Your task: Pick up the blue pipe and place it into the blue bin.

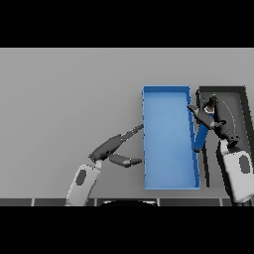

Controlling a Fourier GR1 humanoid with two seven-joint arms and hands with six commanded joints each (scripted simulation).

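1. The grey desk [69,99] fills the frame and carries everything else
2. The blue bin [168,181] sits right of centre, a long open tray with low walls, its long side running up and down the frame; its floor looks bare
3. A dark tray [240,106] lies just beside the bin's right wall, in the upper right of the frame
4. The left robot hand [111,149] rests left of the bin, fingers straight and relaxed, holding nothing; one fingertip reaches close to the bin's left wall
5. The right robot hand [218,124] hangs over the dark tray with its fingers curled round the upper part of the blue pipe [201,136]
6. The pipe is the smallest thing: a short, slim blue bar, tilted, its lower end at or over the bin's right wall; whether it touches the wall I cannot tell
7. My judgement on handling: the pipe looks rigid and light, likely smooth, so it may pivot or slip in a loose grip; holding nearer its middle would steady it, and being stiff and sturdy it should survive a short drop into the bin
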